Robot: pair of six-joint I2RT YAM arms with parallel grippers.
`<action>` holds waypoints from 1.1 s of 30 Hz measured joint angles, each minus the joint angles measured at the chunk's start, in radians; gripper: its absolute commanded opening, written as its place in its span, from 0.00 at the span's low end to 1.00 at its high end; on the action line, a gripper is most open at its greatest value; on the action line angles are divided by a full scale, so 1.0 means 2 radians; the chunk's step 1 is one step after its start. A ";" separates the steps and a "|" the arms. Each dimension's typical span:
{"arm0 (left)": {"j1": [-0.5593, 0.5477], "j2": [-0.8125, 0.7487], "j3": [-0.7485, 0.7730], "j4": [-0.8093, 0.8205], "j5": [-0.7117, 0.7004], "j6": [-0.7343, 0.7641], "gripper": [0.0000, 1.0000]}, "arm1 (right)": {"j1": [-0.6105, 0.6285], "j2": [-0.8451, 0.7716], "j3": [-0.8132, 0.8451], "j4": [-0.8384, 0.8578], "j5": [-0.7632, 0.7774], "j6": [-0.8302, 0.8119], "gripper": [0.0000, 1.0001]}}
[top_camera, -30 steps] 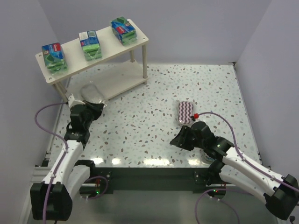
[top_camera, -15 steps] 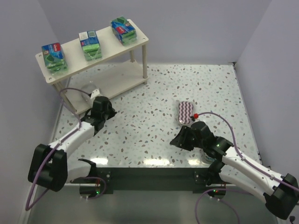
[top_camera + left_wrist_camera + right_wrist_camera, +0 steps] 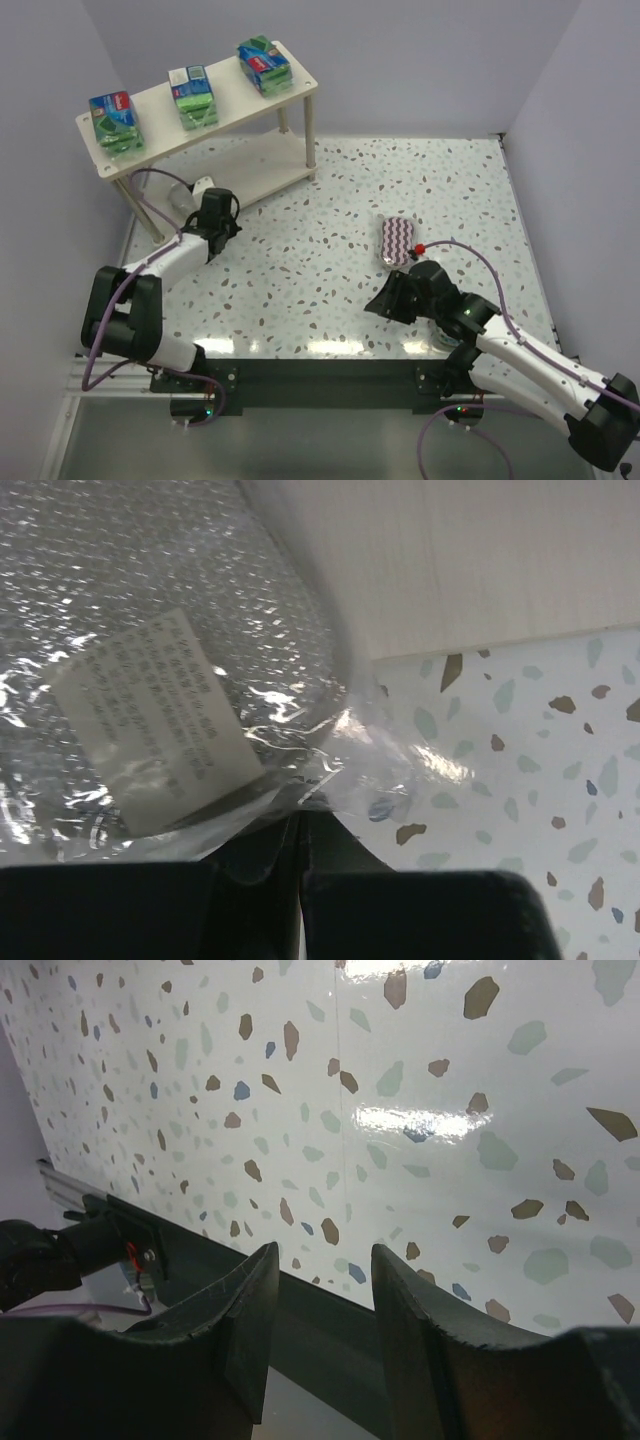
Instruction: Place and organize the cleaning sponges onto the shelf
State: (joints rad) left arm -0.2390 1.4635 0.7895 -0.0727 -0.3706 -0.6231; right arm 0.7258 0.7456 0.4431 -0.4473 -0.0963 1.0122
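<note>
The cream-white shelf stands at the far left, with three green-and-blue packs on its top board. My left gripper is shut on the wrapper edge of the silvery clear-wrapped pack, at the front edge of the lower board. In the left wrist view the pack fills the upper left, the lower board lies to its right, and the gripper pinches the clear film. One purple-and-white striped pad lies mid-table. My right gripper is open and empty below it.
The speckled tabletop is walled on the left, back and right. A dark rail runs along the near table edge, right under the right gripper. A shelf leg stands at the shelf's right front corner.
My left arm has moved down, lowering the silvery pack toward the shelf's lower board. The right arm has not moved.
</note>
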 measured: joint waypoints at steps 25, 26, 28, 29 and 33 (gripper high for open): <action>0.061 -0.012 -0.003 -0.013 0.007 0.013 0.00 | 0.000 -0.014 0.000 -0.005 0.003 -0.002 0.55; 0.061 -0.017 -0.007 -0.011 0.014 0.012 0.00 | 0.000 -0.014 0.000 -0.006 0.005 -0.001 0.57; 0.058 -0.040 -0.021 -0.011 0.025 0.009 0.00 | 0.000 -0.013 0.000 -0.010 0.011 -0.002 0.64; 0.054 -0.052 -0.028 -0.012 0.029 0.007 0.01 | 0.000 -0.012 0.002 -0.014 0.017 -0.003 0.66; 0.002 -0.109 -0.050 -0.011 0.057 -0.004 0.23 | 0.000 -0.002 0.033 -0.061 0.065 -0.011 0.81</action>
State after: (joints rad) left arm -0.2344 1.2465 0.6895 -0.0948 -0.2562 -0.6308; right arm 0.7261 0.7410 0.5095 -0.5694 0.0338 0.9909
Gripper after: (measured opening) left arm 0.120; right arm 0.764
